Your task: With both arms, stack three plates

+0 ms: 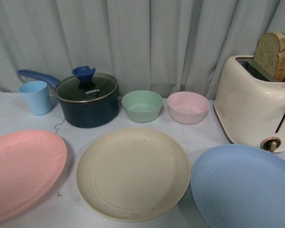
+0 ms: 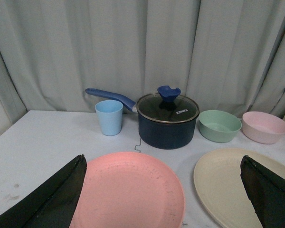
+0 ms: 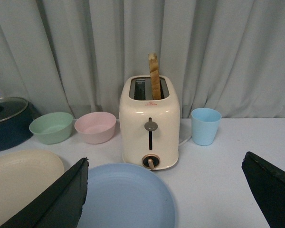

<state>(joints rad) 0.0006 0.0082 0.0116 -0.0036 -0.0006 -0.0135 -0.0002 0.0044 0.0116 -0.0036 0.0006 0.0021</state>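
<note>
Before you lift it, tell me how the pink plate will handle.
The pink plate looks thin and matte: probably stiff, light, not slippery. Its shallow rim lies low on the table, so gripping its edge may be awkward.

Probably a staged kitchen test bench: toaster (image 1: 251, 102), saucepan (image 1: 88, 100), grey curtain (image 1: 142, 38) backdrop.

The pink plate (image 1: 23, 171) and blue plate (image 1: 242, 190) are cut off by the front view's edges.
</note>
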